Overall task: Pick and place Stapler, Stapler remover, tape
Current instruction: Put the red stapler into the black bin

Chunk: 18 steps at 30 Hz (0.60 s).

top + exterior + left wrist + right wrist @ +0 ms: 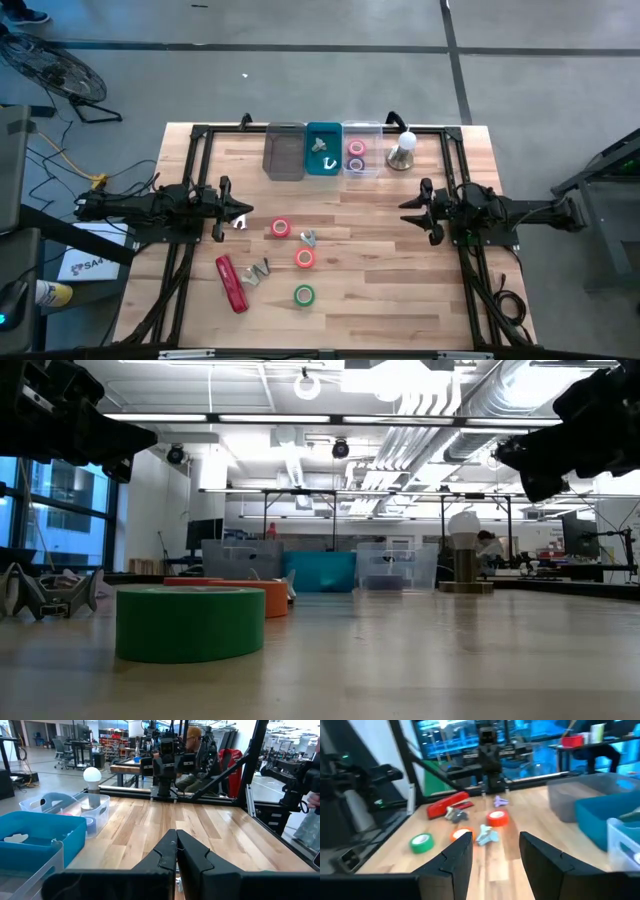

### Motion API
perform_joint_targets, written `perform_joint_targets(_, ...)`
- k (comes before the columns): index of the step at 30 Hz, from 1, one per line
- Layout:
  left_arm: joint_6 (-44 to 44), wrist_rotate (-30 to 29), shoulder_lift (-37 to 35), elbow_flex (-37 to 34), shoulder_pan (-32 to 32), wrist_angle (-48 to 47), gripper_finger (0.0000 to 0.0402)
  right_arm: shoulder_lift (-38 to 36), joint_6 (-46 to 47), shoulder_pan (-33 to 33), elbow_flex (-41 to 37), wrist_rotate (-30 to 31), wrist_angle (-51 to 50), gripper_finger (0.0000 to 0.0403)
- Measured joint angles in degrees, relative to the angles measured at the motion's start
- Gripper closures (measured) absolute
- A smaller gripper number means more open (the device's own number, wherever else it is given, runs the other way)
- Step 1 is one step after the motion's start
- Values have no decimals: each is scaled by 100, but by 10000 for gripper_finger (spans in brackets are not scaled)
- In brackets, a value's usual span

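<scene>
Left end effector (240, 222) above the counter (400, 290), fingers pressed together, nothing held. Right end effector (408, 209) fingers parted, empty. Red stapler (231, 283) lies at the counter's front left. Loose tape rolls: red (281, 228), orange (305, 258), green (304, 295). More tape in the clear bin (361, 165).

Hardly any lettering can be read. The one legible scrap is on a white sheet (83, 264) lying on the floor beside the bench (400, 250), at about eight o'clock in the high view: dark letters that look like "SA", with the rest too small to make out. No label, brand, number or sign on the bench, the bins, the arms or in the room behind can be read.
</scene>
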Motion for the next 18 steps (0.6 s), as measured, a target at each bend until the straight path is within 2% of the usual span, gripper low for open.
perform_joint_targets(6, 0, 0, 2, 0, 0, 1, 396, -60, 17, 0, 0, 511, -50, 249)
perform_joint_targets(18, 0, 0, 0, 0, 0, -1, 396, -40, 27, 0, -2, 495, -57, 249)
